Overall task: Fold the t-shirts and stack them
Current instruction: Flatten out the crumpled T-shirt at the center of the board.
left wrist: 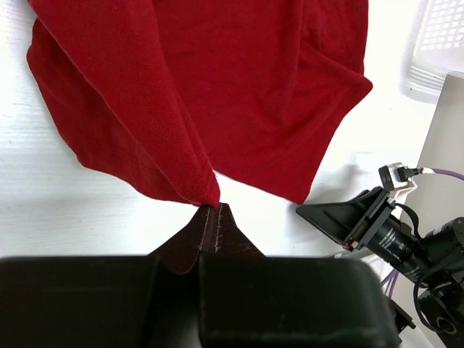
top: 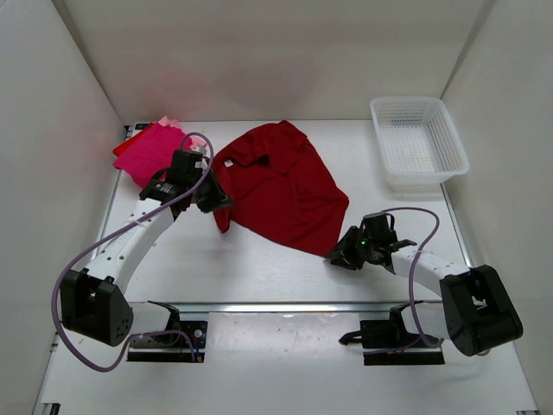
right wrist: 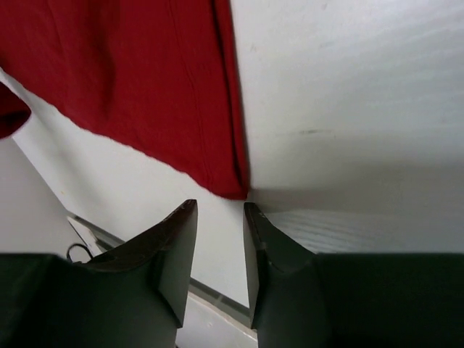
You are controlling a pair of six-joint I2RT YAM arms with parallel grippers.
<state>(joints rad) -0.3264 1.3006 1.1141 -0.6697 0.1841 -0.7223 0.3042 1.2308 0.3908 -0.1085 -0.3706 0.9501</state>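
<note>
the right gripper (right wrist: 220, 217) has its jaws apart, a corner of the dark red t-shirt (right wrist: 145, 87) just ahead of them, ungripped. the left gripper (left wrist: 210, 217) is clamped on its other edge. beyond the left jaws the magenta t-shirt (top: 154, 151) looks folded on a pile; the dark red one lies rumpled, so its folding and stacking remain.

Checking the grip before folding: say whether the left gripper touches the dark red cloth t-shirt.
Touching. The left wrist view shows the left gripper shut on a pinched edge of the dark red cloth t-shirt.
</note>
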